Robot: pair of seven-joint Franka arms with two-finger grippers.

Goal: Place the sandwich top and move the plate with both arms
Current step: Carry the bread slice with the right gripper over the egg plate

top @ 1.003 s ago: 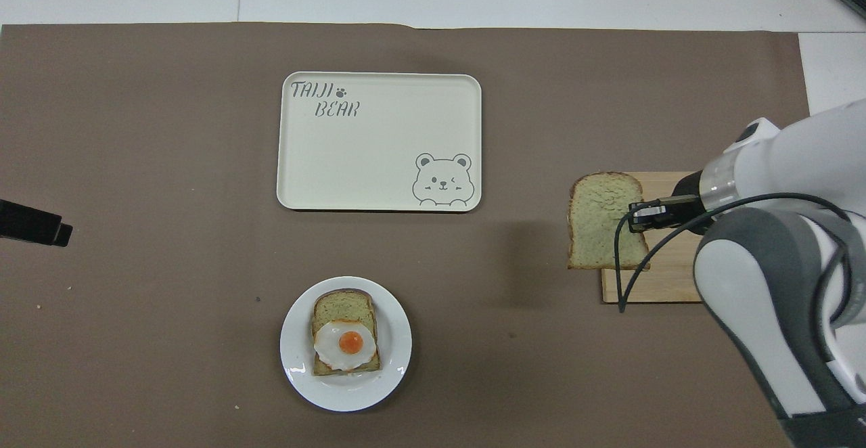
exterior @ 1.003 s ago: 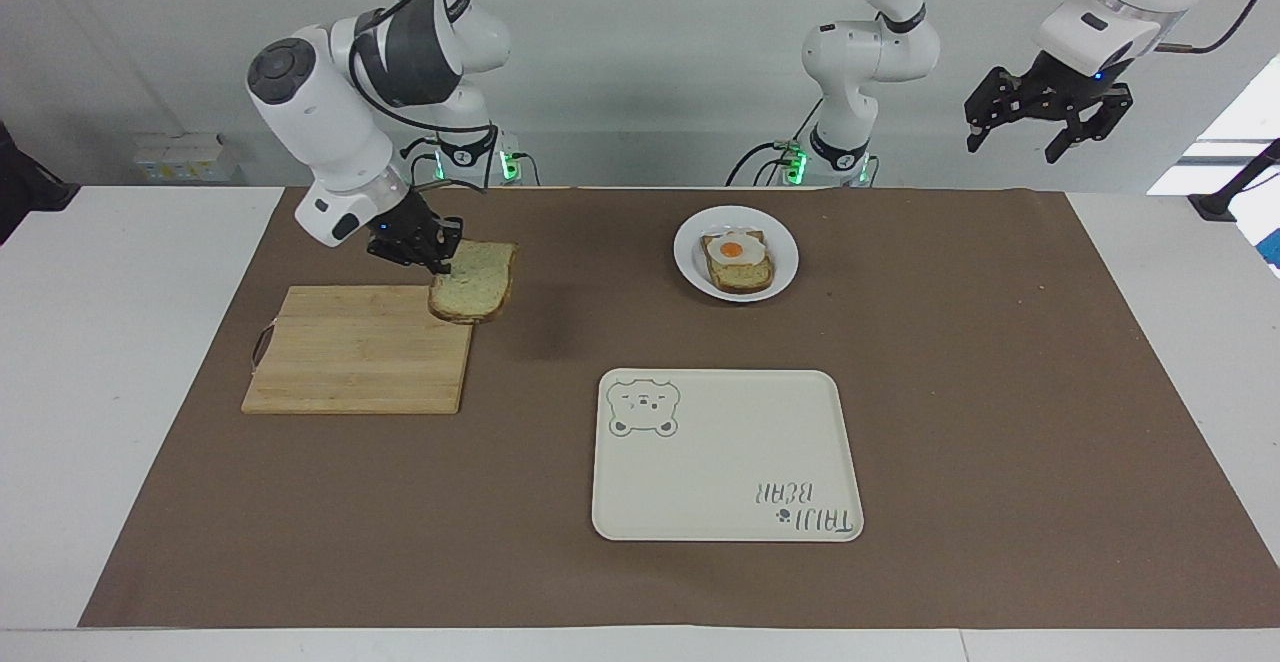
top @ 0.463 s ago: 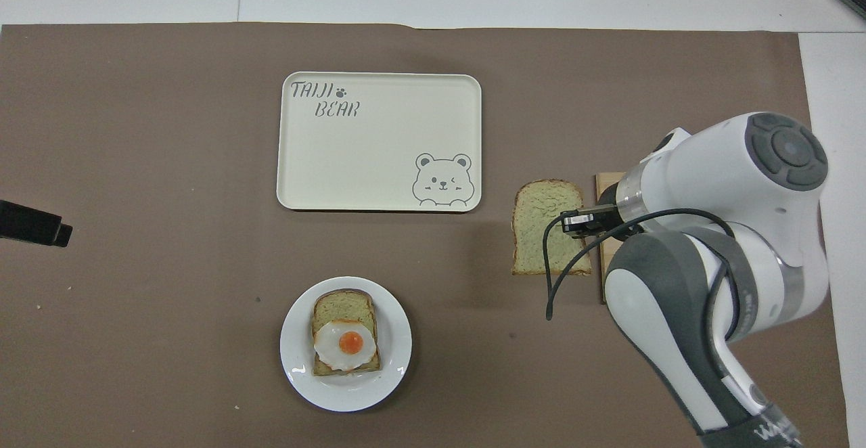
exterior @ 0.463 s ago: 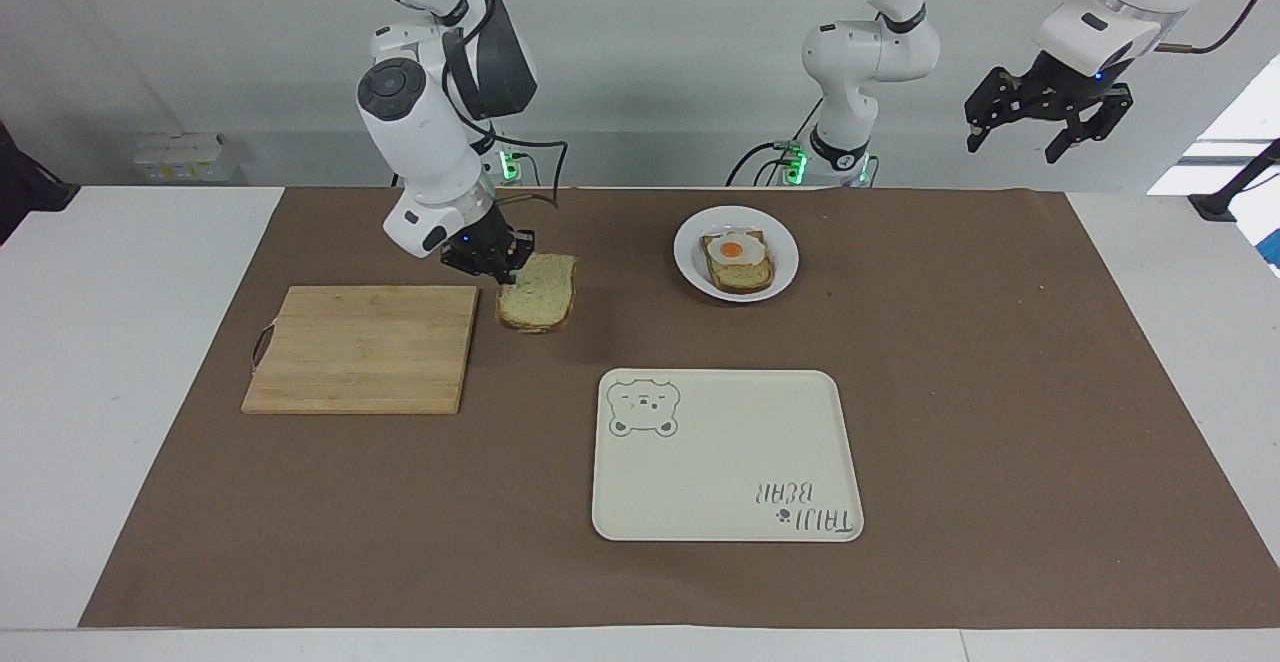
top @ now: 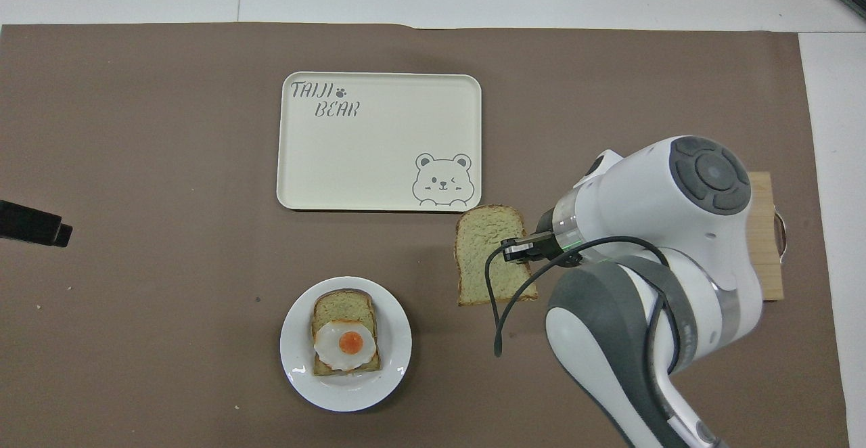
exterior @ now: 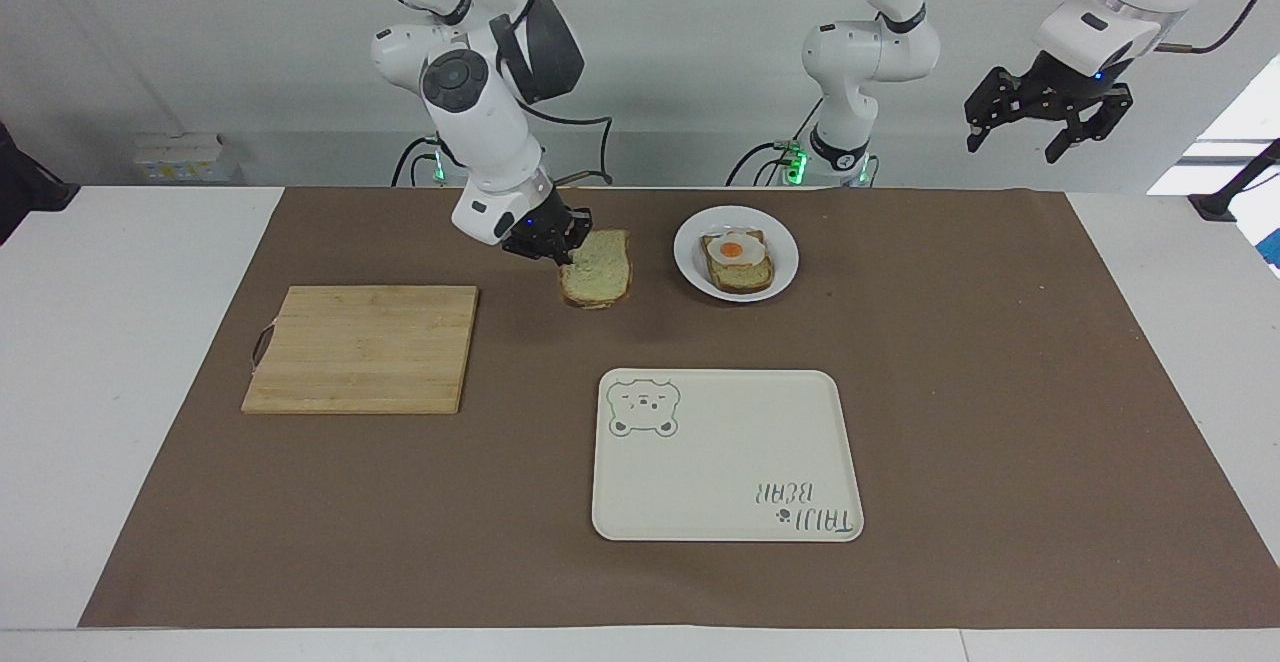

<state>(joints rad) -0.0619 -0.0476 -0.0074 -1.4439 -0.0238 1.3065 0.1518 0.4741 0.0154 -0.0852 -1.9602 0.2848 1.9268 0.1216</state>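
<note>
A pale bread slice with brown crust, the sandwich top (exterior: 600, 270) (top: 486, 252), hangs flat over the brown mat between the cutting board and the plate. My right gripper (exterior: 556, 245) (top: 519, 250) is shut on its edge. The small white plate (exterior: 688, 254) (top: 396, 348) sits near the robots and carries a toast slice with a fried egg (exterior: 738, 260) (top: 345, 344). My left gripper (exterior: 1020, 137) waits open, raised high past the mat at the left arm's end of the table. Its black tip (top: 40, 228) shows at the edge of the overhead view.
A wooden cutting board (exterior: 360, 347) (top: 768, 231) lies bare toward the right arm's end. A cream rectangular tray with a bear drawing (exterior: 725, 457) (top: 379, 140) lies farther from the robots than the plate. A brown mat (exterior: 1000, 392) covers the table.
My right arm has carried the bread slice off the cutting board's corner and across the mat toward the plate. The left arm has not moved.
</note>
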